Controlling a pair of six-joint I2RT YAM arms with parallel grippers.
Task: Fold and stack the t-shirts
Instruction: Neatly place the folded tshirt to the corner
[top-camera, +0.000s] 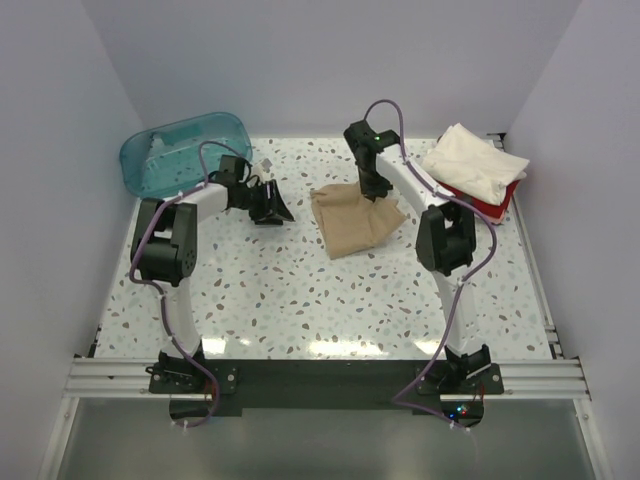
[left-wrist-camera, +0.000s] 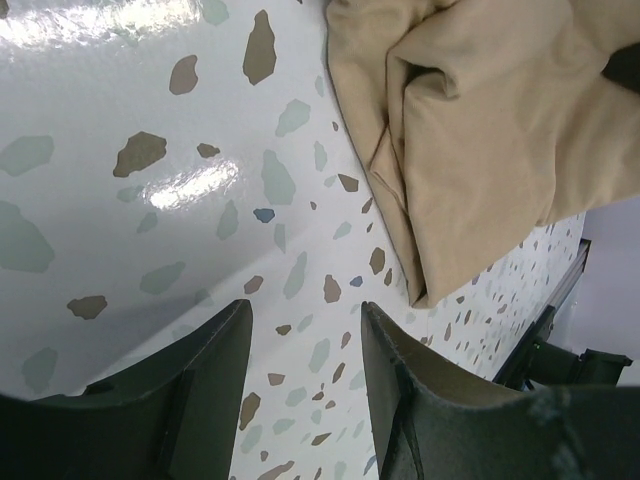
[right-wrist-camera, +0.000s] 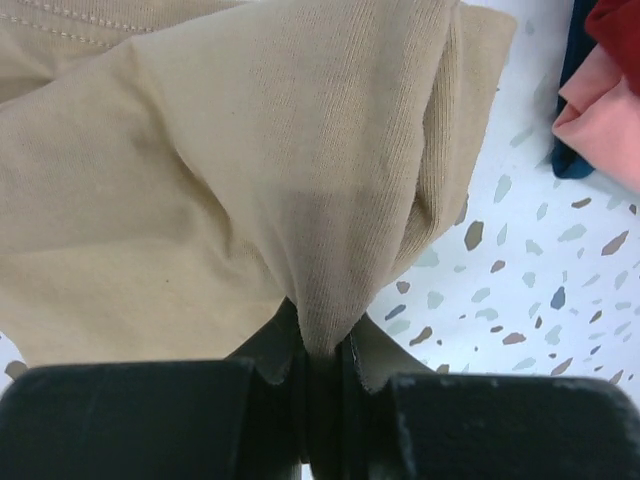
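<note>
Starting with the biggest thing, the speckled table (top-camera: 300, 300) holds everything. At its far left corner sits a see-through blue-green tub (top-camera: 185, 150). Next comes the tan t-shirt (top-camera: 355, 222), bunched up near the middle of the table, a bit toward the back; it is not flat and not folded yet. In the far right corner is a pile of folded shirts, with a cream-white shirt (top-camera: 475, 160) on top and a red shirt (top-camera: 497, 208) peeking out below. The right wrist view also shows a pink shirt (right-wrist-camera: 605, 110) beside the red one. The right tool (right-wrist-camera: 320, 365) is pinched tight on a fold of the tan t-shirt and pulls the cloth up like a little tent. The left tool (left-wrist-camera: 305, 330) hangs over bare table just left of that shirt, jaws apart, holding nothing. The shirt looks soft, light and floppy, so it will likely sag and crumple when lifted. I think it is best to grab two corners or the hem — one tool each — so it hangs straight.
</note>
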